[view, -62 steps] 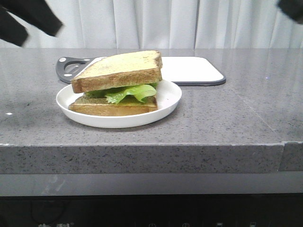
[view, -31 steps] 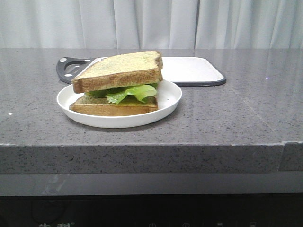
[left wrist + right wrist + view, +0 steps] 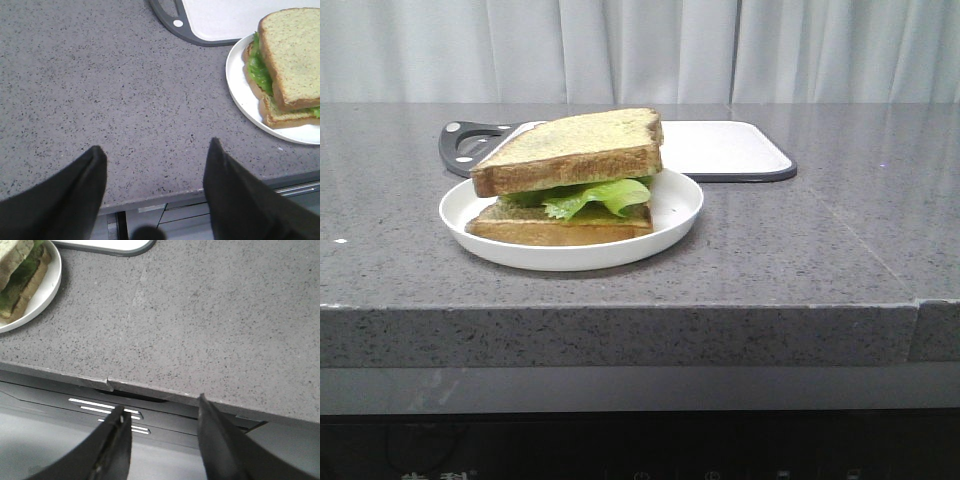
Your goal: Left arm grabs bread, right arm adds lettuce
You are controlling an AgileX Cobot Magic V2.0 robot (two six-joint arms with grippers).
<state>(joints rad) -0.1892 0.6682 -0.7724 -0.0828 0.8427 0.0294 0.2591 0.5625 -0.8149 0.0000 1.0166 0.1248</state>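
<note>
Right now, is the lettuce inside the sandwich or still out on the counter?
Inside: the lettuce lies between the bread and the lower slice on the plate.

My left hand [image 3: 157, 187] hangs above the near edge of the desk [image 3: 100, 90], its two dark wedge fingers [image 3: 235, 200] spread wide with nothing between them. My right hand [image 3: 162, 440] hovers past the desk's front edge, fingers parted and empty too
</note>
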